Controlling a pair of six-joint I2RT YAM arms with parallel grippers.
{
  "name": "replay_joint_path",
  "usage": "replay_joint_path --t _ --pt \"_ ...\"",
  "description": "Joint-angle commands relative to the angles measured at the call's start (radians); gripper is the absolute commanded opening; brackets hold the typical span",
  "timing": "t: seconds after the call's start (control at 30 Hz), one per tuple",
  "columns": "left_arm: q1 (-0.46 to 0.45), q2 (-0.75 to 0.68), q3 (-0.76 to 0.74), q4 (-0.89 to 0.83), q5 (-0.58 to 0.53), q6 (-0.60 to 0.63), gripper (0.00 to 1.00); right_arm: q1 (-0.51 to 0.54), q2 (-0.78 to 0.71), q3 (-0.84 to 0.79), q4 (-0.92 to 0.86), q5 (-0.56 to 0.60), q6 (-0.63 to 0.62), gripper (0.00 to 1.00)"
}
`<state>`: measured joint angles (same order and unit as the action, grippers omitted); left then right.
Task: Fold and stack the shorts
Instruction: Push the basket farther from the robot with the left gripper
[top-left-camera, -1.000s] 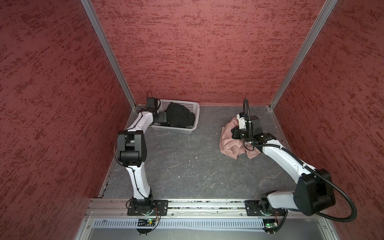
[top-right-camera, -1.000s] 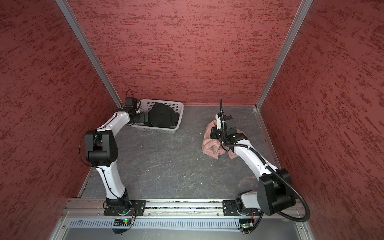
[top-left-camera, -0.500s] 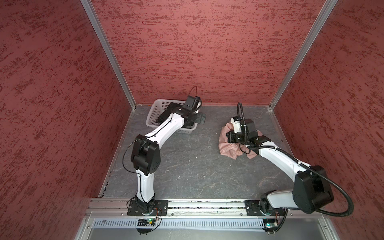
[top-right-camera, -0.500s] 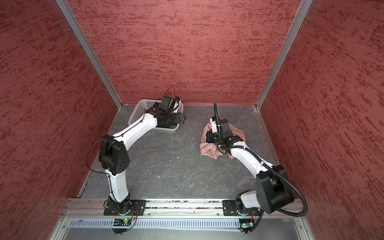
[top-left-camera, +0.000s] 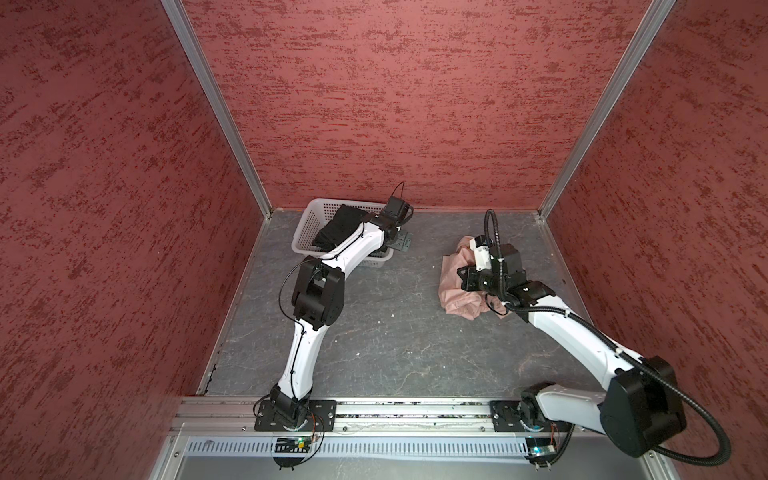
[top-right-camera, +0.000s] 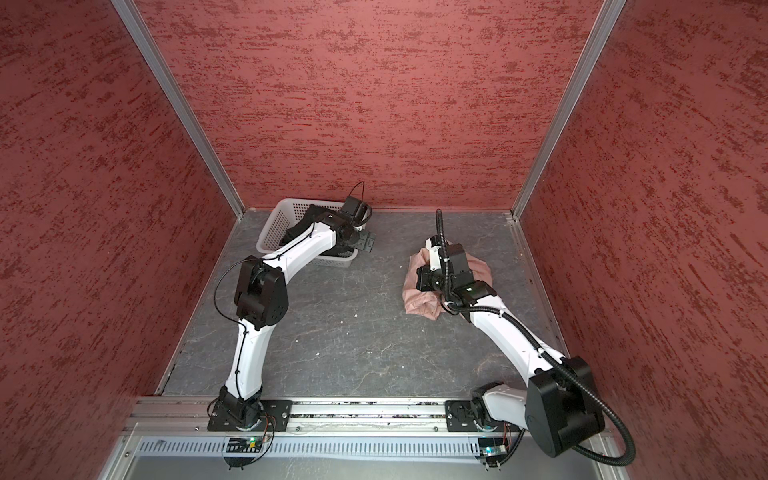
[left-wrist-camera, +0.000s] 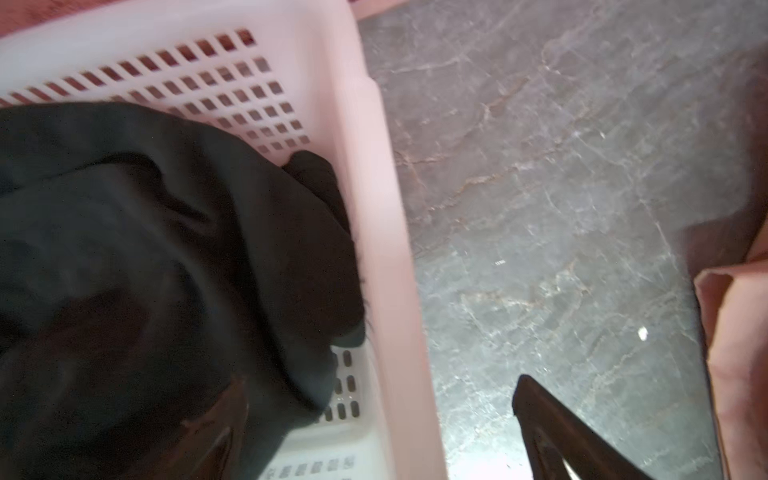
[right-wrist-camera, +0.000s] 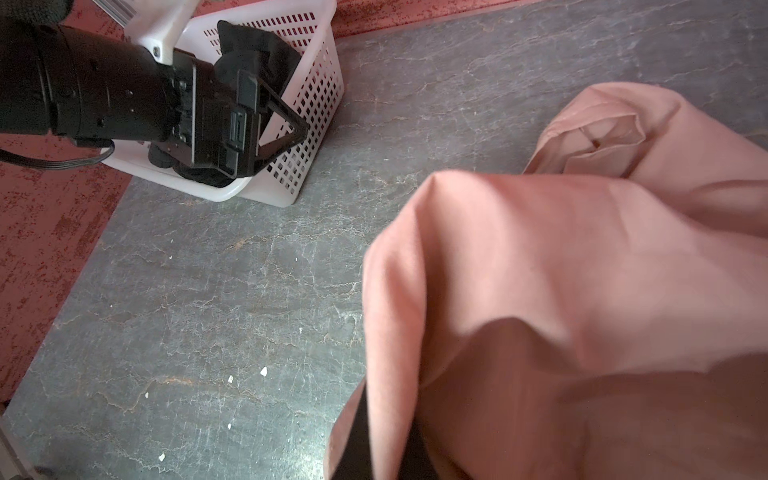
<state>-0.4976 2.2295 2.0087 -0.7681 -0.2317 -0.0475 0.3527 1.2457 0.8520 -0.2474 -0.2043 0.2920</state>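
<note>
The grey table (top-left-camera: 395, 332) is boxed in by red walls (top-left-camera: 374, 124) on three sides and by the metal rail (top-left-camera: 415, 409) at the arms' bases. Its middle and near part lie bare, a wide stretch between the two arms. The white basket (top-left-camera: 306, 226) sits in the far left corner, close to the back wall, with the black shorts (top-left-camera: 338, 226) crumpled inside it. The left gripper (top-left-camera: 402, 241) hangs at the basket's right-hand side, its jaws spread wide and holding nothing. In the left wrist view one finger (left-wrist-camera: 552, 428) shows above bare table outside the rim, and the other, blurred, above the black cloth inside. The pink shorts (top-left-camera: 457, 301) lie in a bunched heap on the far right of the table, well apart from the basket, toward the right wall. The right gripper (top-left-camera: 462, 279) is pinched tight on a fold of them. The cloth drapes over its fingers and hides their tips, and the arm covers the heap's right part in both top views. Waistband and drawstring cannot be made out, and the left arm hides part of the basket.
</note>
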Motion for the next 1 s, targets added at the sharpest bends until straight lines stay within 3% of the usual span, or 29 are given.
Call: replay_joint_path --t 0.0,0.67,0.97 --pt "0.023 0.037 0.013 0.003 -0.04 0.018 0.99 0.001 0.003 0.013 -0.007 0.006 0.003 0.0" --pt "0.267 0.036 -0.071 0.09 -0.113 0.095 0.99 0.018 0.05 0.062 -0.01 -0.041 -0.013 0.0" --pt "0.334 0.054 0.005 0.071 -0.161 0.128 0.99 0.064 0.125 0.173 -0.058 -0.097 -0.077 0.0"
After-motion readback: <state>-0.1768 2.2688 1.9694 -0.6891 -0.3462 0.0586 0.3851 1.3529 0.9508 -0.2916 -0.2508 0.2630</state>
